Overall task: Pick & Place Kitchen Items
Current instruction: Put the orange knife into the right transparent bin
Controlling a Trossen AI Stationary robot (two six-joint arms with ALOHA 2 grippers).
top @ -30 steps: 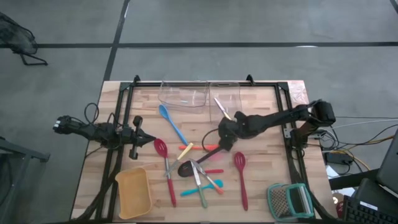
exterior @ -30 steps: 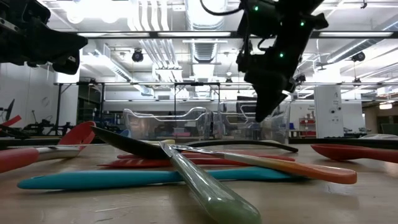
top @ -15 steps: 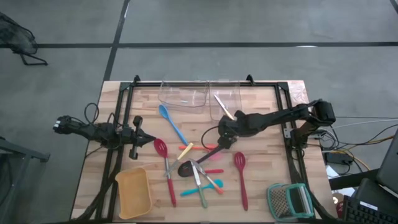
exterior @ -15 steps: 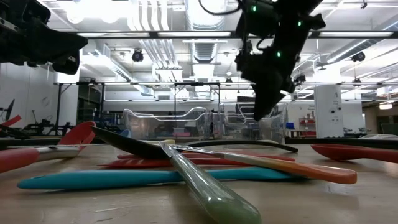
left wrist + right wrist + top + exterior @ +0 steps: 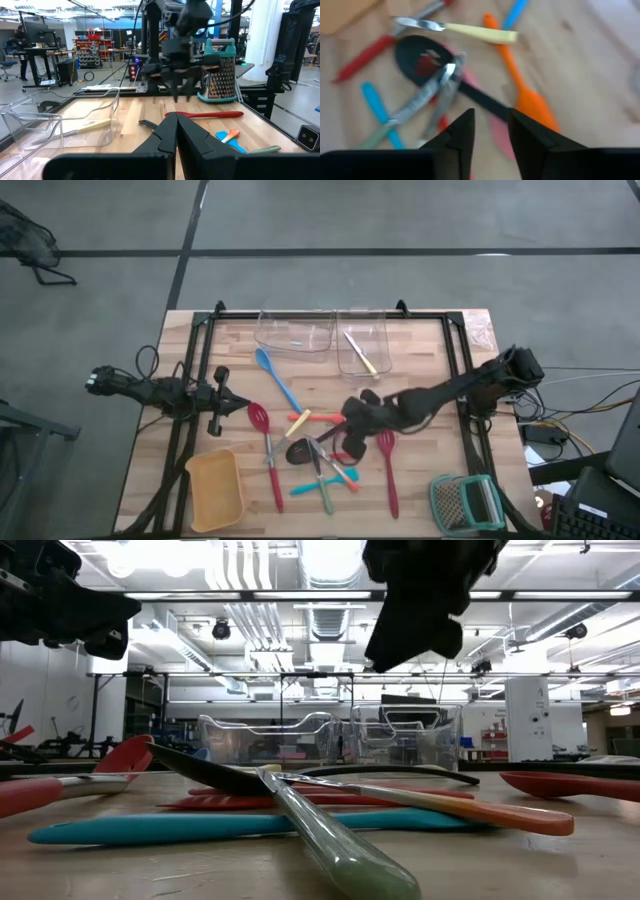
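Right gripper (image 5: 352,420), jaws slightly parted and apparently empty, above black spoon (image 5: 308,445) at pile's 1 o'clock: descend squarely astride handle; left gripper (image 5: 232,409) closed.

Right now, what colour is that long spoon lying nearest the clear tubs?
Blue: the spoon has a blue bowl and handle, clearest in the high view.

Red slotted spoon right of the utensil pile (image 5: 315,455).

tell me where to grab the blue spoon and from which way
Probably grip the blue spoon mid-handle, from straight above. It lies flat and mostly clear of the utensil pile, its handle a bare slim run on the table; fingers set across it should close cleanly. The left gripper sits nearest.
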